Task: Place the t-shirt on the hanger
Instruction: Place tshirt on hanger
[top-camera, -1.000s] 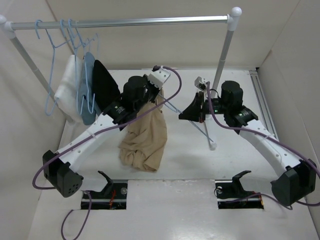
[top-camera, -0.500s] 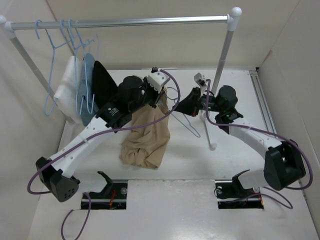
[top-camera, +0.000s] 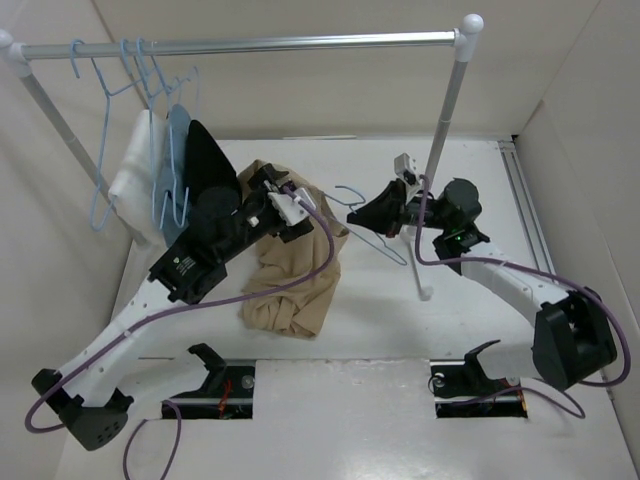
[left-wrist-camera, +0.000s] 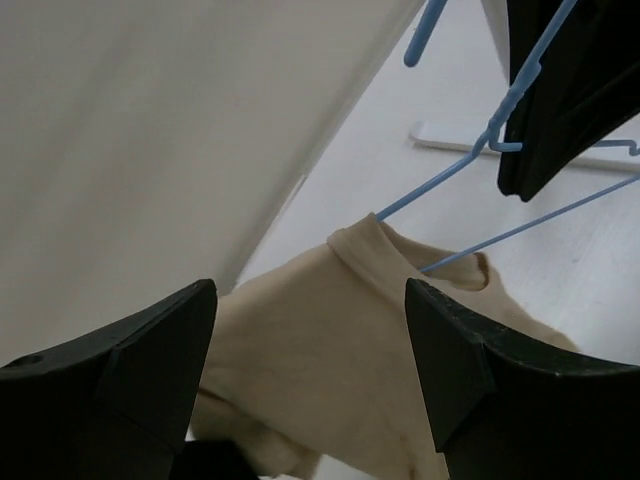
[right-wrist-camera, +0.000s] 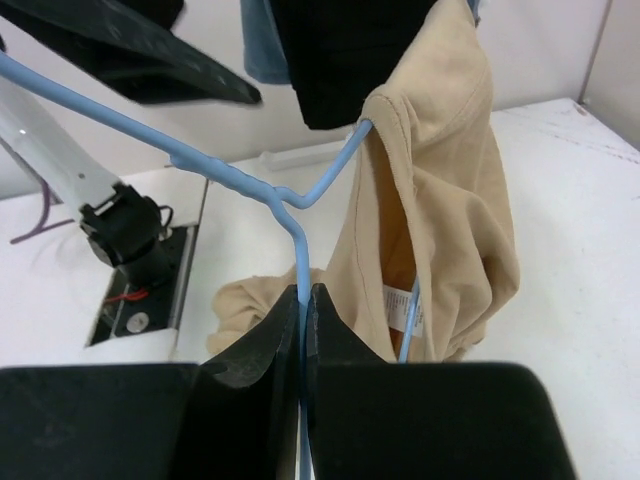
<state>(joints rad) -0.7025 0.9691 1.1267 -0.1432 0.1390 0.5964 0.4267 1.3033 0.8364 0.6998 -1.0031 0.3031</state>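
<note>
Right wrist view, right hand (right-wrist-camera: 305, 300) clamped on hanger (right-wrist-camera: 120, 127), left hand (left-wrist-camera: 308, 292) spread wide near t-shirt (left-wrist-camera: 300, 360)

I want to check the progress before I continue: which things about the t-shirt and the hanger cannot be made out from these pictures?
- Right wrist view: the far end of the hanger disappears inside the t-shirt.
- Right wrist view: the neck label is too small to read.
- Top view: the left arm covers part of the t-shirt, so that part is hidden.
</note>
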